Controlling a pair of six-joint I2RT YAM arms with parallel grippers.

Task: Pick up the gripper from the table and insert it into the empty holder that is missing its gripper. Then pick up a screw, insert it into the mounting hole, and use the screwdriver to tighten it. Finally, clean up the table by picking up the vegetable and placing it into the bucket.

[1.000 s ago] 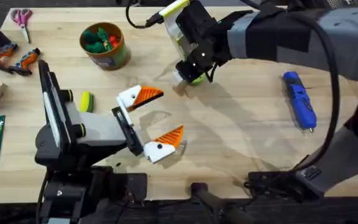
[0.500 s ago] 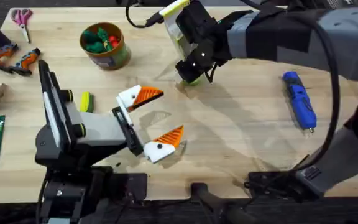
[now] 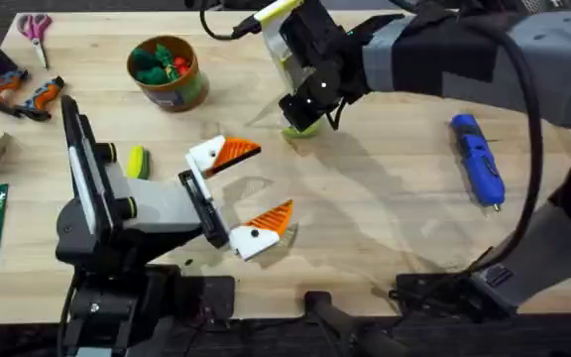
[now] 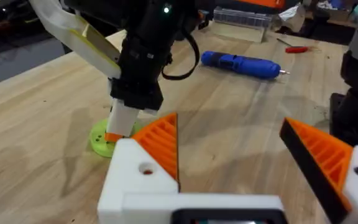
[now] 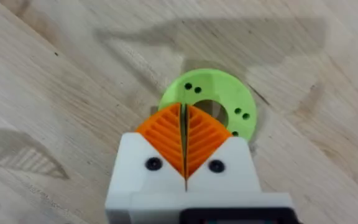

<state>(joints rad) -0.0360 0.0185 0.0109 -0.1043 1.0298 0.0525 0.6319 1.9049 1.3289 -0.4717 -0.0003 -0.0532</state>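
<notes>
Up in the top middle of the overhead view, the right gripper (image 3: 303, 117) is held just over the lime-green ring (image 3: 300, 129). The left gripper (image 3: 251, 186) is seen at the lower left middle, with its two orange pads kept wide apart and nothing between them. One bucket (image 3: 167, 71) is seen at the upper left. One vegetable (image 3: 139, 162) is laid at the left, well apart from the bucket. One screwdriver (image 3: 477, 159) is laid on the table (image 3: 385, 218) at the right. One pair of scissors (image 3: 35, 28) is seen in the top left corner.

Next, in the left wrist view, two orange pads (image 4: 163, 140) are counted, spread open. One ring and one screwdriver are seen behind them.

Last, in the right wrist view, the right gripper's two pads are pressed flat together, with nothing held. One ring is seen right under the tips.

A mix-up could happen. The ring is not the part that is wanted, so the wrong thing could be grabbed. With the tips closed, the ring could also be bumped and slid away. A loose orange part cannot be made out for sure.
</notes>
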